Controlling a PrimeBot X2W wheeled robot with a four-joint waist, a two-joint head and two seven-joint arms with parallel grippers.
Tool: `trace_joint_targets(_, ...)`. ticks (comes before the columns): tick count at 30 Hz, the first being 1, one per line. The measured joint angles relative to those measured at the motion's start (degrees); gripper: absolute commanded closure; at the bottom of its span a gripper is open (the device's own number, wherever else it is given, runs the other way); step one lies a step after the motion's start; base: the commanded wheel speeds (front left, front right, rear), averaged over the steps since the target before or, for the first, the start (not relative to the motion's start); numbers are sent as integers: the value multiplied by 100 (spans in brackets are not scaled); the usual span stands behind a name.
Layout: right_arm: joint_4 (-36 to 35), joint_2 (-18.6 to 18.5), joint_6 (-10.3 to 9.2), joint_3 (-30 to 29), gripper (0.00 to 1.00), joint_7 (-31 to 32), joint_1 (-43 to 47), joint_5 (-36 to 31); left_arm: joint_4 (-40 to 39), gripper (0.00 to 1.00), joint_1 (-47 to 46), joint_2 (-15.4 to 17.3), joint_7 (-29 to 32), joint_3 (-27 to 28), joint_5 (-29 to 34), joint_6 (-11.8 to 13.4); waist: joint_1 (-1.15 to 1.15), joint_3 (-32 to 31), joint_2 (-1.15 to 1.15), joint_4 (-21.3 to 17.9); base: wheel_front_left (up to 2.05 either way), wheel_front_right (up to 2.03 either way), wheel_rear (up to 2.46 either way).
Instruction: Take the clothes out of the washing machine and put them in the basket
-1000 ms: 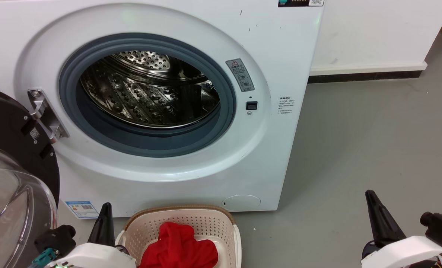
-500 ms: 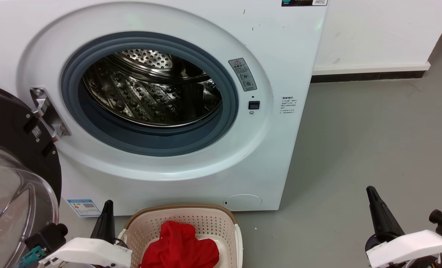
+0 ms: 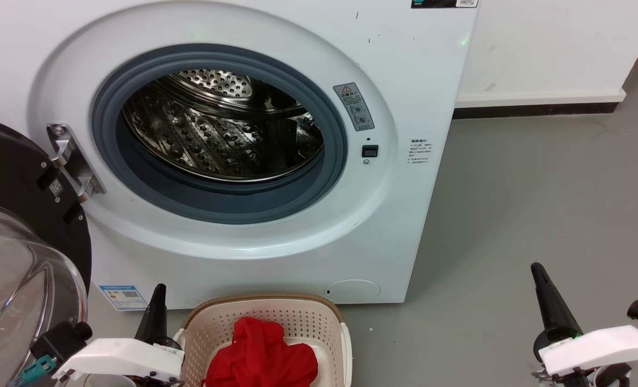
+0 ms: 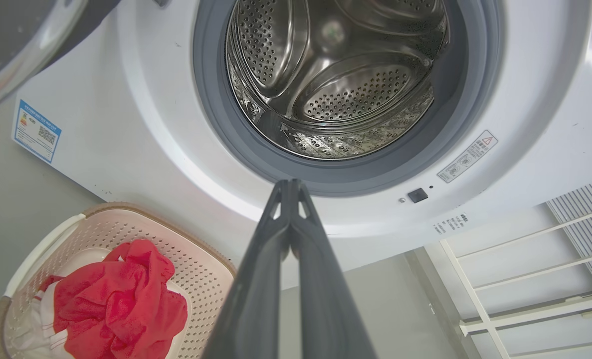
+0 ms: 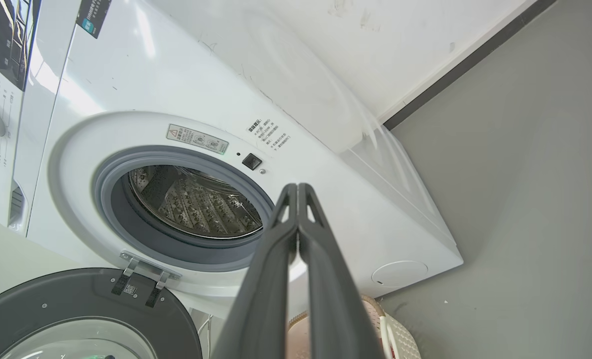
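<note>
Clothes (image 3: 262, 357) red, bunched inside basket (image 3: 319, 317) at 6 o'clock of head view, just in front of washing machine (image 3: 415, 80). Steel drum (image 3: 216, 134) at 11 o'clock, door (image 3: 18, 177) swung open at 9. Left gripper (image 3: 159, 293) at 7 o'clock, just beside basket, fingers pressed together, gripping nothing. Right gripper (image 3: 538, 271) at 4 o'clock over grey floor (image 3: 539, 188), well apart from basket, fingers likewise clenched, nothing between them.

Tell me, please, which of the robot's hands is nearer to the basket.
Left. The left hand is just beside the left rim of the basket; the right hand is far off to its right, above the grey floor.
</note>
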Motion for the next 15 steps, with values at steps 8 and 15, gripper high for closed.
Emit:
trace_joint_targets(8, 121, -9, 0, -22, 100, 32, -98, 589, 69, 100, -75, -34, 94, 56, -546, -77, 0, 9, 0, 24, 0, 0, 0)
trace_joint_targets(15, 222, -13, 0, -45, 100, 78, -145, 1069, 126, 100, -133, -52, 171, 102, -985, -135, 0, 17, 0, 44, 0, 0, 0)
